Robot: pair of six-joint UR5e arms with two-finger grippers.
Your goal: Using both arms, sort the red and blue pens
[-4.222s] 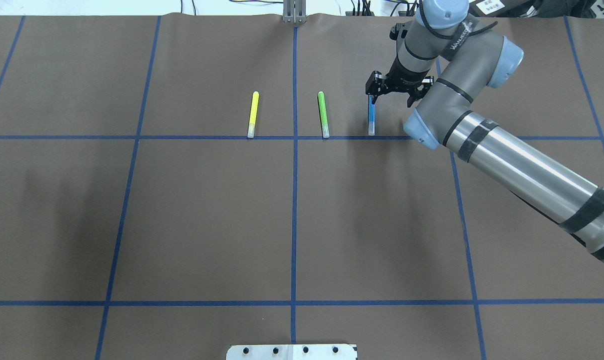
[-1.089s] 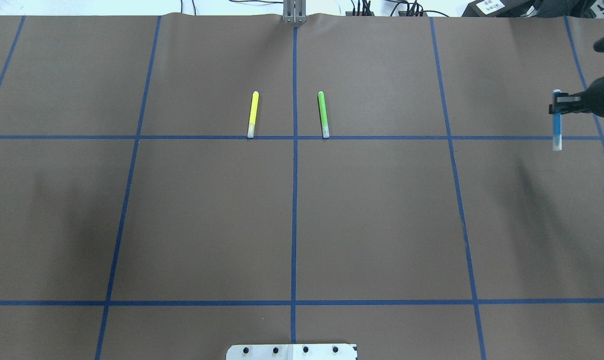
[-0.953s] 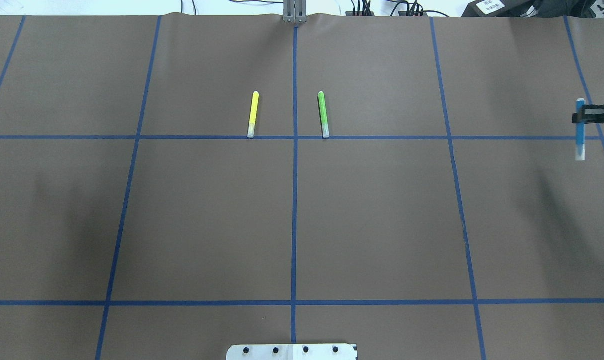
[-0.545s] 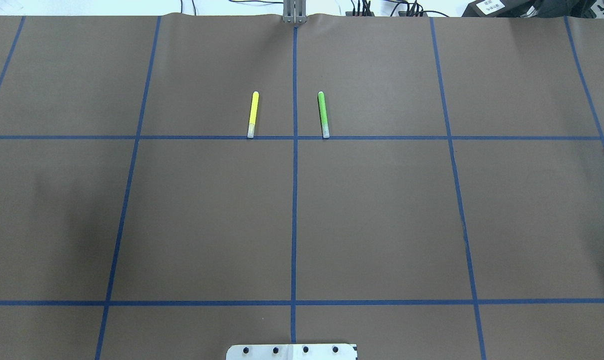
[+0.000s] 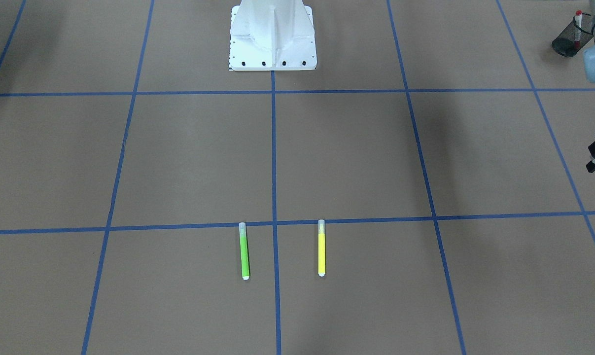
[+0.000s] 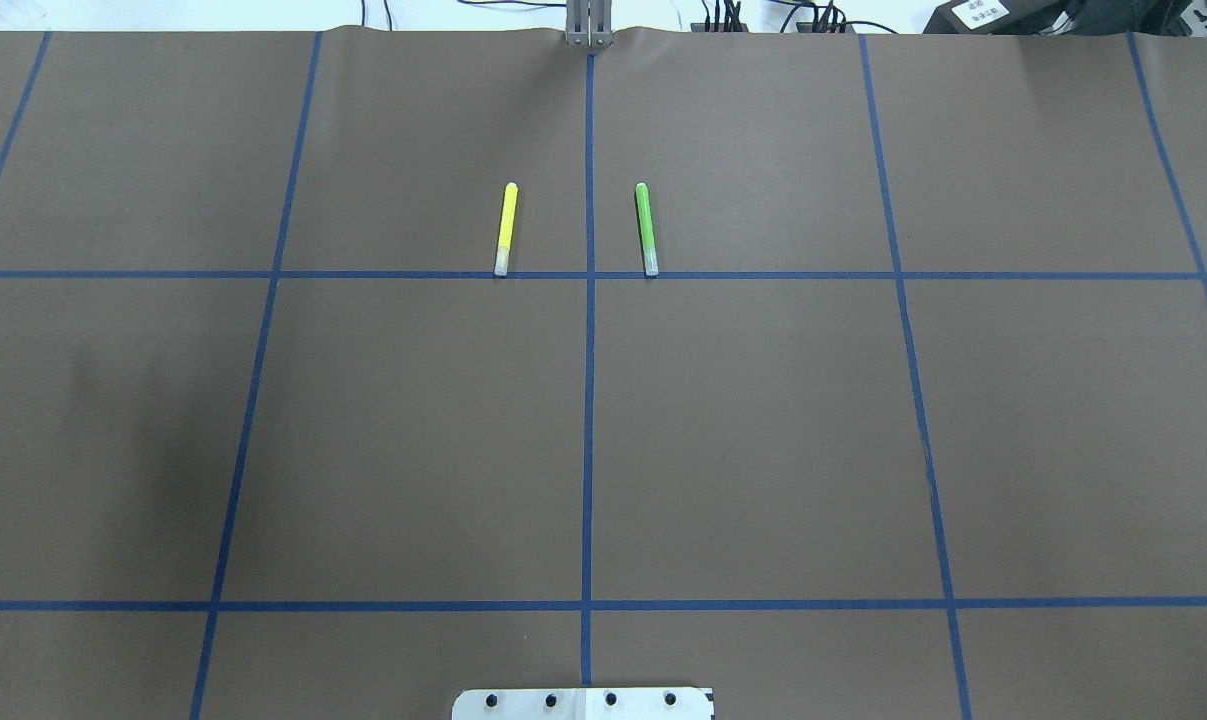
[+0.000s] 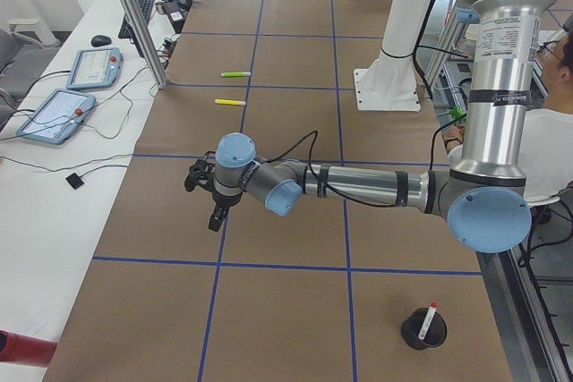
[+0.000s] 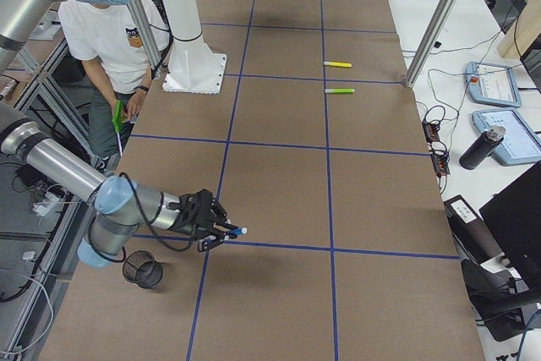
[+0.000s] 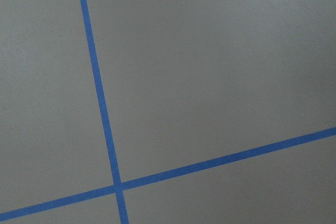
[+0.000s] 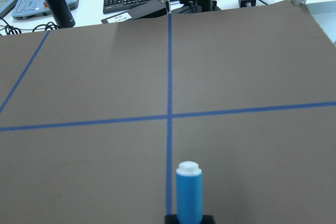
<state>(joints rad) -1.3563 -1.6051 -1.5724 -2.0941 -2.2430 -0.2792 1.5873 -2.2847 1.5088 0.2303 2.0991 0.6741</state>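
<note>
Red pen (image 7: 431, 317): standing in a black mesh cup (image 7: 421, 333), lower right of the exterior left view. I count that half as done.

Blue pen (image 10: 189, 190): off the bench (image 6: 763, 450), clamped in the right hand (image 8: 221, 230). Its white end pokes forward at bottom centre of the right wrist view. In the exterior right view that hand hangs over the tape lines at lower left. A second mesh cup (image 8: 142, 270) sits near it, lower and further left, and looks empty from here. My read: dropping the pen into that cup is what remains.

Green marker (image 6: 646, 228) and yellow marker (image 6: 505, 228): lying side by side, apart, upper centre of the overhead view. Not ours to move.

Left hand (image 7: 202, 198): over bare bench, centre left of the exterior left view. It is wide open. Its wrist view gives only tape and bench.

The overhead view shows no arm, no cup and neither task pen. The side views supply those. The front-facing view catches the red pen's cup, at its upper right corner, and parts of an arm and its hand at the right edge.
</note>
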